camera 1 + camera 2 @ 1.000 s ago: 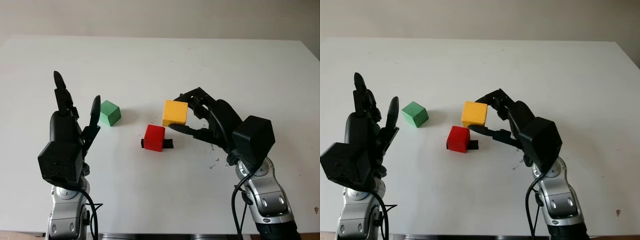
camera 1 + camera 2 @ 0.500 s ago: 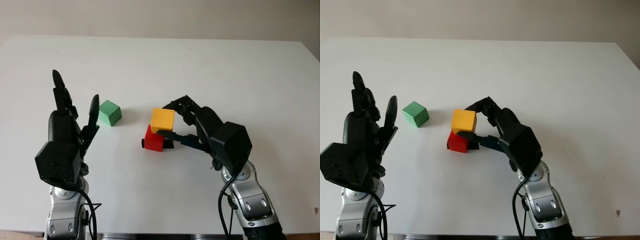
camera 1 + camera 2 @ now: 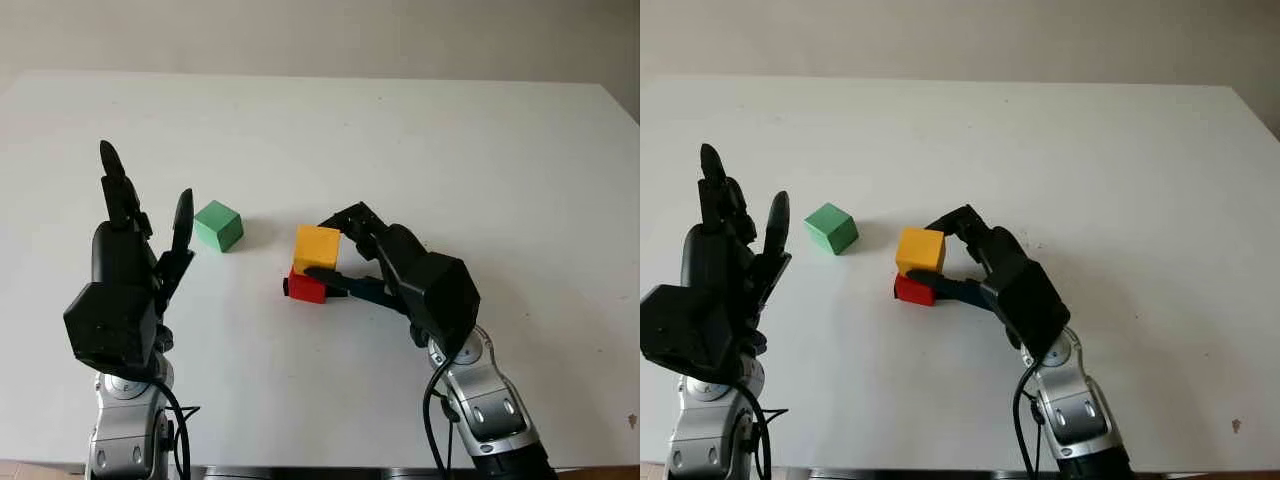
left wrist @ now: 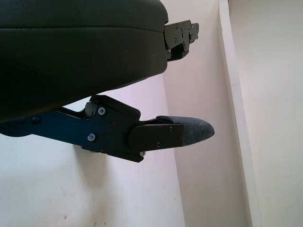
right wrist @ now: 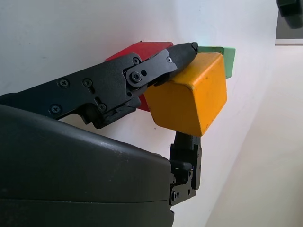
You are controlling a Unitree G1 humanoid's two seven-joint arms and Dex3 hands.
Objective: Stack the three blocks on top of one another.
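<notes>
One yellow block in right hand above red block.

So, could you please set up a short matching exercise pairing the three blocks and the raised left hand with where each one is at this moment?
Things:
1. yellow cube block
2. red cube block
3. green cube block
4. left hand

States:
A. alone on the white table, ungrasped
B. open, raised beside the green block
C. held by the right hand, over the red block
D. on the table, beneath the yellow block

Pairs: 1-C, 2-D, 3-A, 4-B
</notes>
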